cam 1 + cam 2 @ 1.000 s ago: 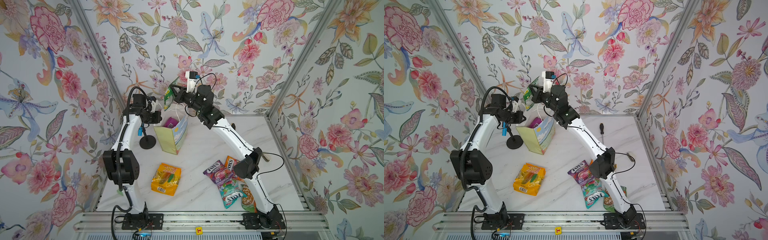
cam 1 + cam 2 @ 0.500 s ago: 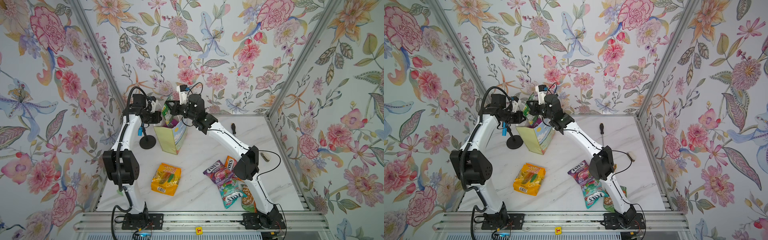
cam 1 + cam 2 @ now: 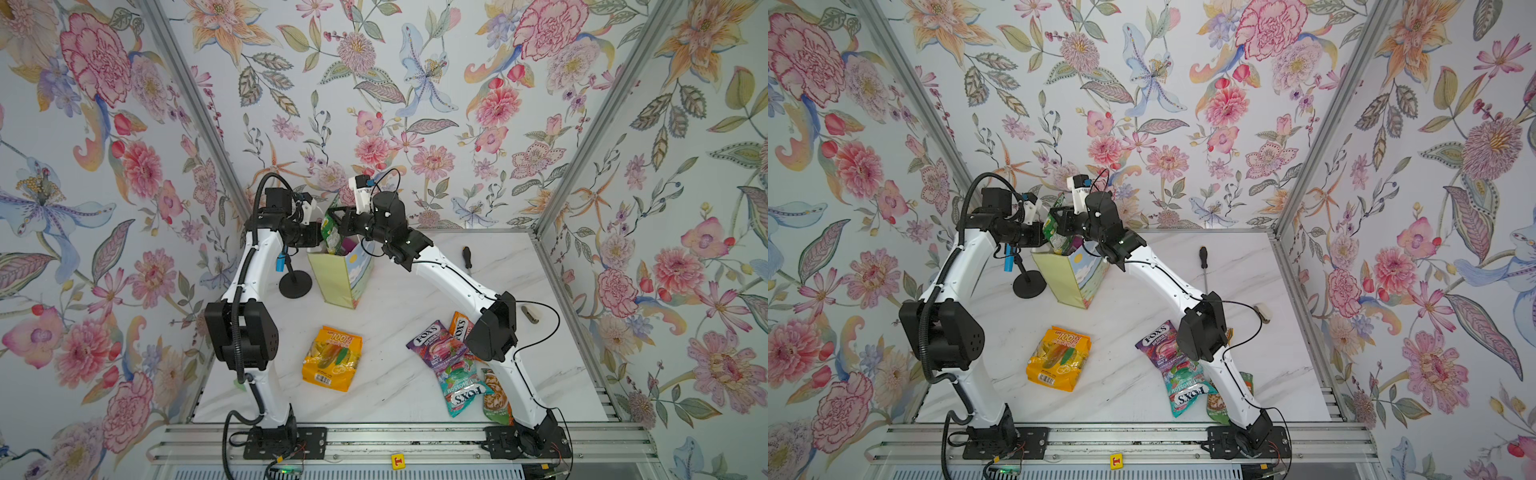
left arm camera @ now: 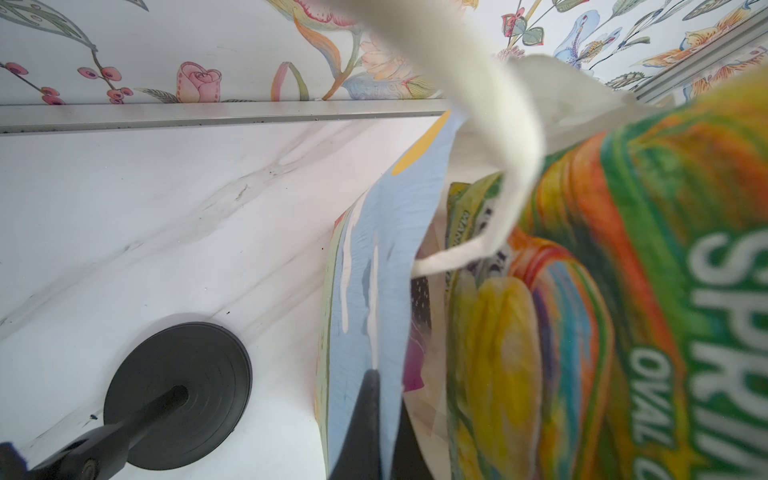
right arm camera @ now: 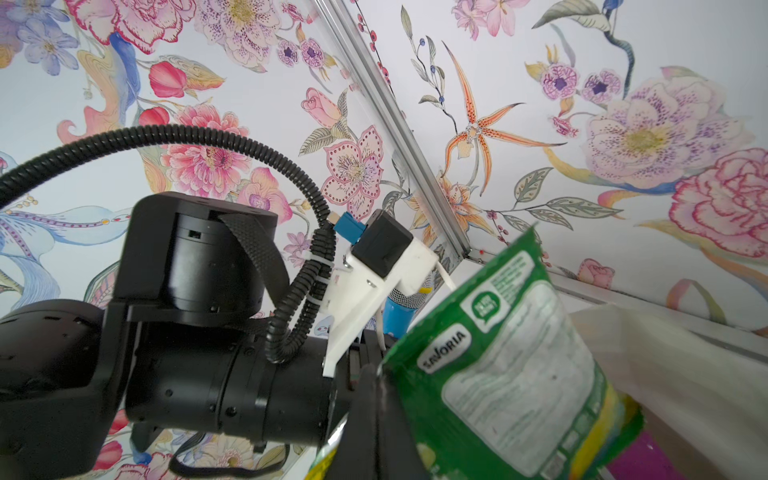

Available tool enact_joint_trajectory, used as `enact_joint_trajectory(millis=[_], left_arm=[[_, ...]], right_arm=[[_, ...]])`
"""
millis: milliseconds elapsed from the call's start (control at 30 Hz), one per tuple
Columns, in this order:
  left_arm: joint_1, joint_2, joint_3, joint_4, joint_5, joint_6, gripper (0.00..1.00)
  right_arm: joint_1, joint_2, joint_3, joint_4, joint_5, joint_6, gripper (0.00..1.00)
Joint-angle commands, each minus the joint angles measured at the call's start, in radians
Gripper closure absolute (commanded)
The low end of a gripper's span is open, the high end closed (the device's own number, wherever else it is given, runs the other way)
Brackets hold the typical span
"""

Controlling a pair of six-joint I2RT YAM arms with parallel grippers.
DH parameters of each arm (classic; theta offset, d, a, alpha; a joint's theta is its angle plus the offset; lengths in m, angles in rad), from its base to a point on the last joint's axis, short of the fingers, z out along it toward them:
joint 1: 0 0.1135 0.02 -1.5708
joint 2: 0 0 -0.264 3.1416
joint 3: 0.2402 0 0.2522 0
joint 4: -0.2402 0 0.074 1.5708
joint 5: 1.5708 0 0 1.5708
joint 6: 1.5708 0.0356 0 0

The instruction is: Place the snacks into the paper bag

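**Step in hand: feeding the green packet into the paper bag**

The right gripper (image 5: pixel 376 395) is clamped on the green packet (image 3: pixel 331 232), whose lower end is entering the mouth of the paper bag (image 3: pixel 336 277). The left gripper (image 4: pixel 386 428) is pinched on the bag's left wall (bracing the mouth). Lower the packet straight down, clear of the cord handle (image 4: pixel 490 166), and release it only once it sits below the rim.

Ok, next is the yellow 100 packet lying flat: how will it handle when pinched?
The packet looks glossy, so probably slippery. Its lumpy, puffed film suggests it will likely sag from a pinched edge. Lying flat on the table, it shouldn't roll.
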Motion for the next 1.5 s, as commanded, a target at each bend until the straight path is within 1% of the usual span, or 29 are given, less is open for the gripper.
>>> enact_joint_trajectory(millis=[0, 700, 733, 800, 867, 967, 1067, 1333, 1467], left_arm=[[0.008, -0.045, -0.004, 0.006, 0.012, -0.002, 0.98], [0.012, -0.039, -0.007, 0.004, 0.008, -0.002, 0.98], [0.013, -0.039, -0.007, 0.004, 0.008, -0.002, 0.98], [0.015, -0.039, -0.007, 0.005, 0.008, -0.003, 0.98], [0.015, -0.039, -0.007, 0.004, 0.008, -0.004, 0.98], [0.017, -0.039, -0.007, 0.006, 0.008, -0.003, 0.98], [0.018, -0.038, -0.007, 0.006, 0.008, -0.003, 0.98], [0.018, -0.039, -0.009, 0.007, 0.011, -0.004, 0.98], [0.019, -0.039, -0.01, 0.006, 0.011, -0.004, 0.98]], right_arm=[[0.0, -0.004, 0.03, 0.032, -0.015, 0.005, 1.0], [-0.031, 0.082, 0.051, 0.008, -0.048, 0.043, 1.0], [-0.033, 0.085, 0.057, 0.005, -0.051, 0.045, 0.96], [-0.035, 0.09, 0.072, -0.002, -0.058, 0.044, 0.76], [-0.039, 0.089, 0.095, -0.007, -0.068, 0.046, 0.63], [-0.041, 0.078, 0.135, -0.015, -0.079, 0.04, 0.53], [-0.044, 0.045, 0.139, -0.017, -0.079, 0.037, 0.49], [-0.049, -0.05, 0.105, -0.099, -0.048, 0.001, 0.48], [-0.058, -0.111, 0.073, -0.195, -0.013, -0.034, 0.48]])
